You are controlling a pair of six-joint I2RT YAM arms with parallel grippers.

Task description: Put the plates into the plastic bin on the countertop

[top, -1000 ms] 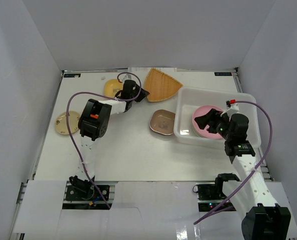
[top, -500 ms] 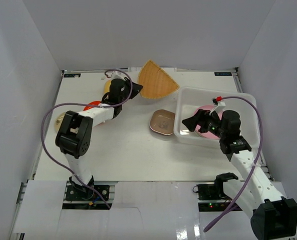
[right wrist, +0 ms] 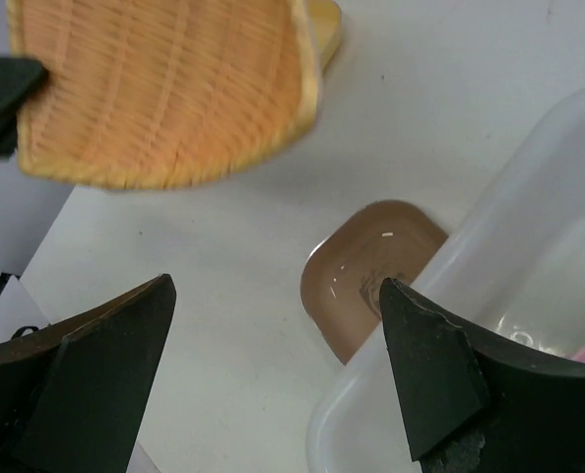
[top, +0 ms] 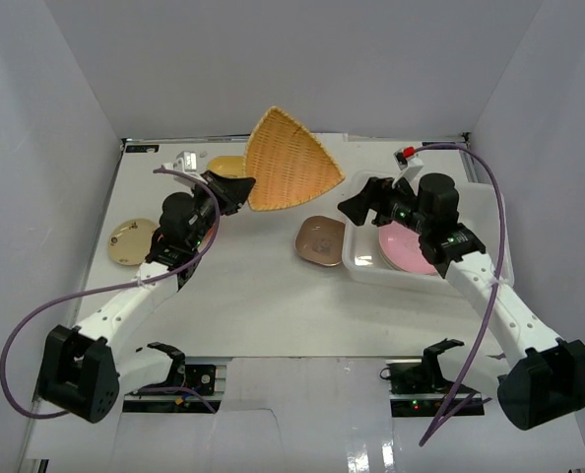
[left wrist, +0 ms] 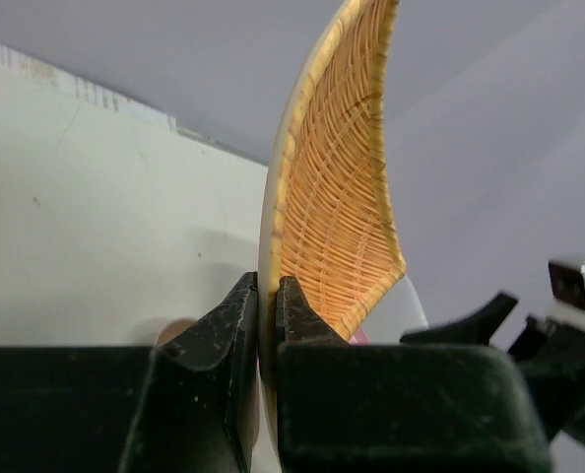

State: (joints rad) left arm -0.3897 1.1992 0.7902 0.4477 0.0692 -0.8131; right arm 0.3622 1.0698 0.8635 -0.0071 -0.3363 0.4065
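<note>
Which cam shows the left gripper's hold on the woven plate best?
Left wrist: both fingers of the left gripper close up, shut on the woven plate at its rim. Top external shows the whole plate held above the countertop, the grip tiny. Right wrist shows the plate's woven face, blurred, with a dark tip of the left gripper at its edge.

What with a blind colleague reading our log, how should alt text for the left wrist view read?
The left gripper pinches the rim of a woven fan-shaped plate, seen nearly edge-on and reaching to the top of the frame. A white table and grey wall lie behind.
</note>
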